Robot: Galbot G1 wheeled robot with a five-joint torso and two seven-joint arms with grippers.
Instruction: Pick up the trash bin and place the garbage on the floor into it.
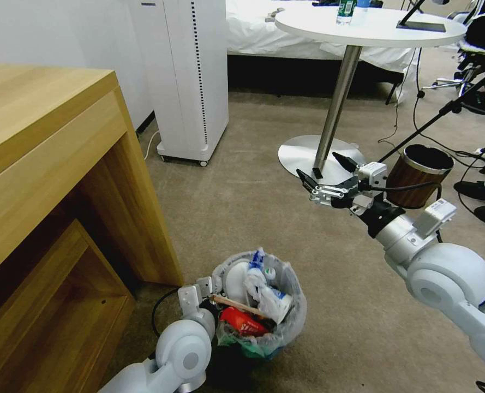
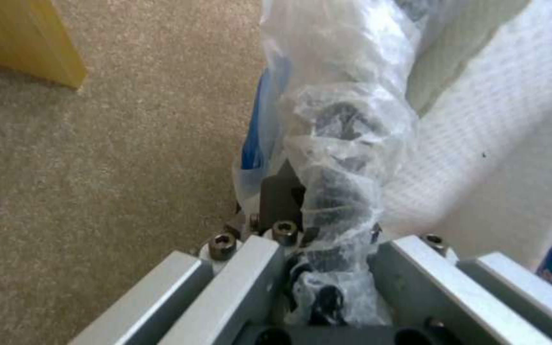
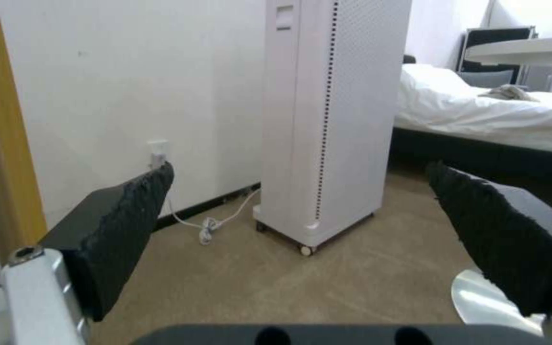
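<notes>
The left gripper [image 1: 212, 289], nearest the head camera, clamps the bag-lined rim of the trash bin [image 1: 286, 322], packed with garbage [image 1: 242, 323] on the floor [image 1: 340, 305], while the right gripper [image 1: 321, 176] hovers wide open, well beyond.

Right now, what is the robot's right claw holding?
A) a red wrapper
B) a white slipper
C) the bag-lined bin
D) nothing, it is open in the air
D: the right gripper hangs open above the floor with nothing between its fingers, while the left gripper grips the trash bin.
</notes>
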